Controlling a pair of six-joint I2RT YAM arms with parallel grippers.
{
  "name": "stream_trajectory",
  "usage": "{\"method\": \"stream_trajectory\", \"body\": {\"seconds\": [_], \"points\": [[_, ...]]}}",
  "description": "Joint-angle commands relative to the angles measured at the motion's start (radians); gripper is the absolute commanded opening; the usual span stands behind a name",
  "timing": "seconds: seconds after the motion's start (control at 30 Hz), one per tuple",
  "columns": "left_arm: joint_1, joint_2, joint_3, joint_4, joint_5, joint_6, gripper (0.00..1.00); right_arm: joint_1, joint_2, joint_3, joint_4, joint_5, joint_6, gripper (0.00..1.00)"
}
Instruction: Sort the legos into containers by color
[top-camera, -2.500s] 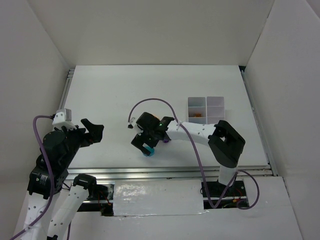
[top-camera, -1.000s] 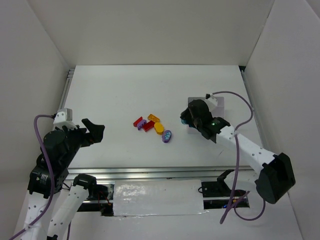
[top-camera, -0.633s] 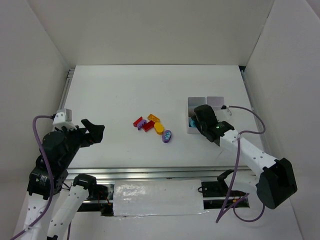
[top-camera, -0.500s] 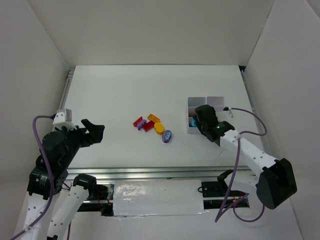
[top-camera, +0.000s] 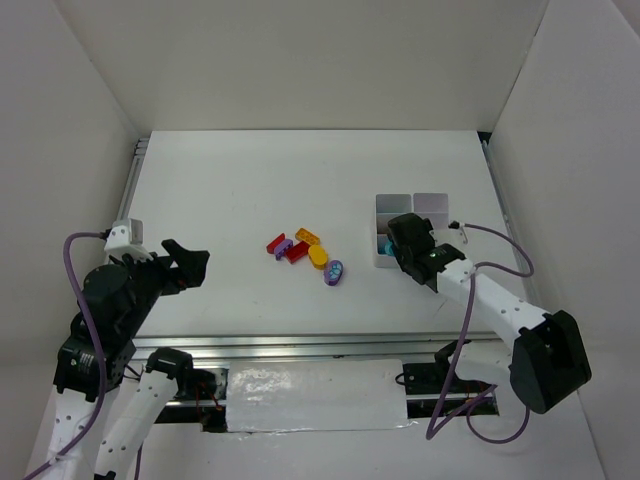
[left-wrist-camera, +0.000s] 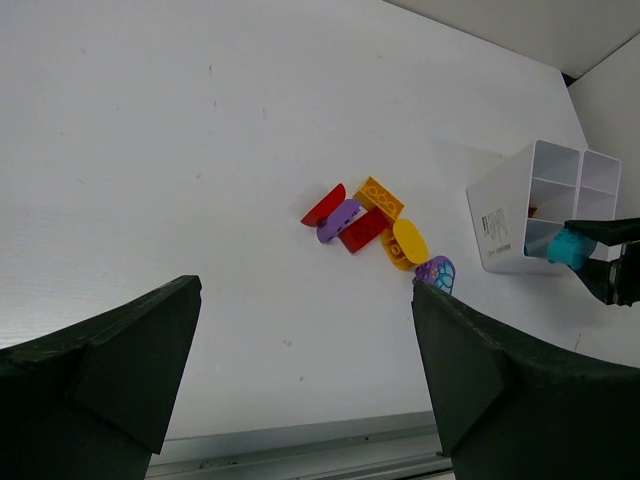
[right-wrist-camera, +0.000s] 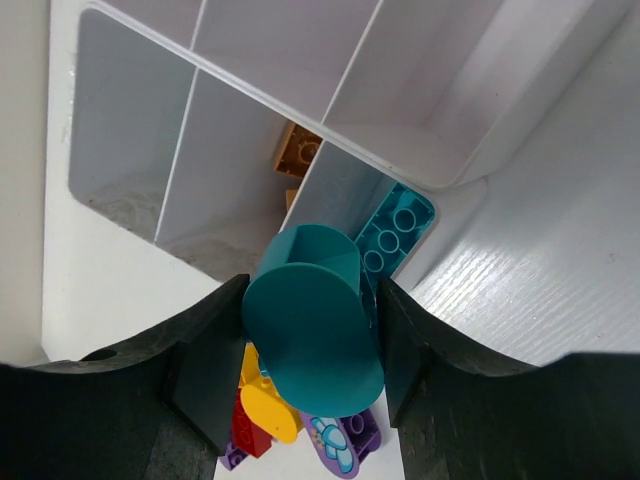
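Observation:
My right gripper (right-wrist-camera: 312, 330) is shut on a teal rounded lego (right-wrist-camera: 305, 300), held just above the near-left corner of the white containers tray (right-wrist-camera: 250, 110). A second teal lego (right-wrist-camera: 400, 235) stands in the compartment below it, and an orange one (right-wrist-camera: 298, 150) lies in the compartment beside it. In the top view that gripper (top-camera: 400, 240) covers the tray's (top-camera: 395, 205) near half. Mid-table lies a cluster of legos: red (top-camera: 276, 242), purple (top-camera: 283, 249), red (top-camera: 297, 252), orange (top-camera: 308, 237), yellow (top-camera: 318, 256) and a purple oval (top-camera: 334, 272). My left gripper (top-camera: 190, 262) hangs open and empty, left of them.
A metal rail (top-camera: 340, 345) runs along the table's near edge. White walls close in the table on three sides. The right arm's purple cable (top-camera: 500, 240) loops beside the tray. In the left wrist view the cluster (left-wrist-camera: 363, 229) lies between the fingers, and the tray (left-wrist-camera: 500, 225) at right.
The right arm carried the teal lego from the cluster over to the tray and has settled over its near-left corner. The left arm has not moved.

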Motion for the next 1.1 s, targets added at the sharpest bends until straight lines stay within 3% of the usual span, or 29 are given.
{"method": "stream_trajectory", "body": {"seconds": [0.0,0.27,0.8,0.9,0.93,1.07], "points": [[0.003,-0.01,-0.002,0.04,0.014,0.018,1.0,-0.006,0.028,0.031,0.019,0.05,0.038,0.18],[0.002,-0.012,-0.004,0.045,0.027,0.021,1.0,-0.006,0.034,0.028,0.024,0.061,0.09,0.23],[0.002,-0.01,-0.004,0.051,0.044,0.028,0.99,-0.006,0.042,0.014,0.047,0.091,0.168,0.23],[0.002,-0.012,-0.005,0.053,0.047,0.03,1.0,-0.007,0.065,0.019,0.033,0.087,0.179,0.26],[0.002,-0.013,-0.005,0.053,0.049,0.03,1.0,-0.006,0.072,0.013,0.042,0.087,0.177,0.32],[0.002,-0.012,-0.005,0.054,0.053,0.032,1.0,-0.006,0.083,0.002,0.07,0.076,0.17,0.34]]}}
